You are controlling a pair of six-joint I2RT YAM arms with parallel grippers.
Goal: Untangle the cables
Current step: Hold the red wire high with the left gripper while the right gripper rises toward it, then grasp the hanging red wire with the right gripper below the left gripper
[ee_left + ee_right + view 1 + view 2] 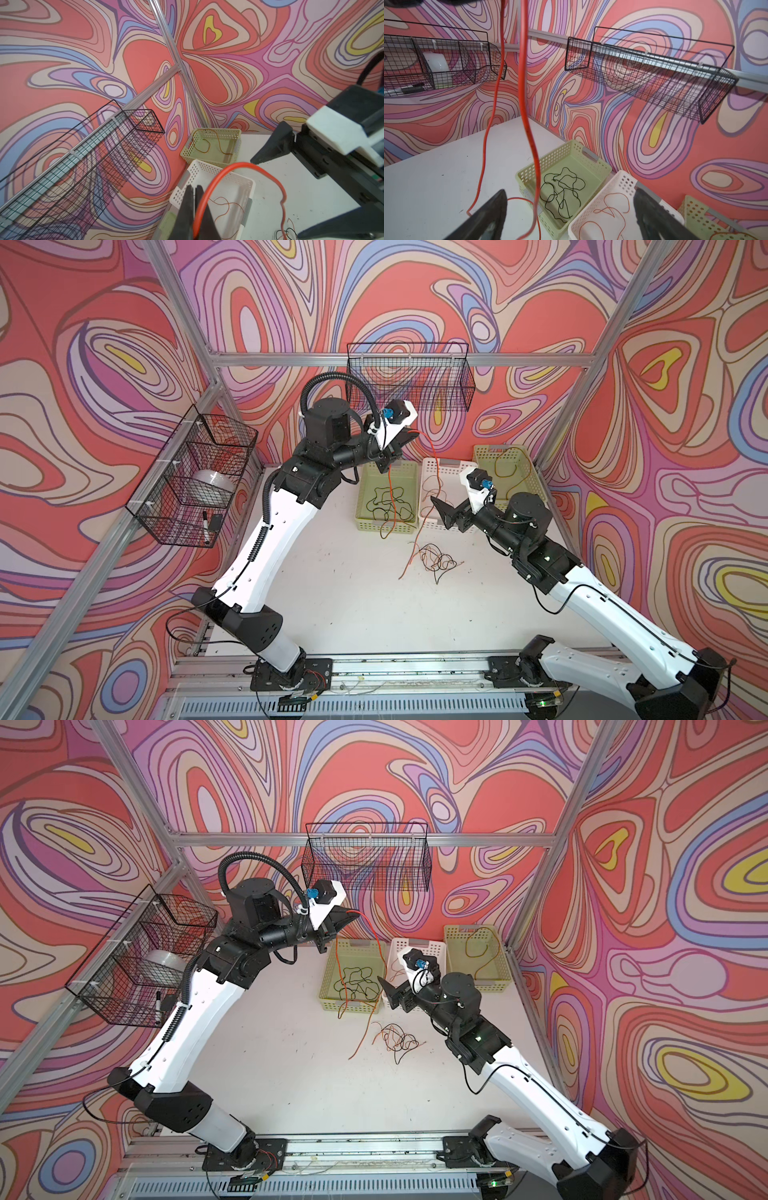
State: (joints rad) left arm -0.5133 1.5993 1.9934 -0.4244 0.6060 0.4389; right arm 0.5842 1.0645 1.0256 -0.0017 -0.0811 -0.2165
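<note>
Black fingers (185,214) of the left gripper (193,193) are pressed together on the orange cable (228,166). It loops out of that gripper and hangs down in two strands toward the white table (332,593). The right gripper (570,191) sits lower than the left one. Its fingers are wide apart and hold nothing, and the hanging strands pass just in front of it. Below both grippers a small tangle of cables (436,560) lies on the table. A dark cable (562,195) rests in the green basket (604,166) under the left gripper.
</note>
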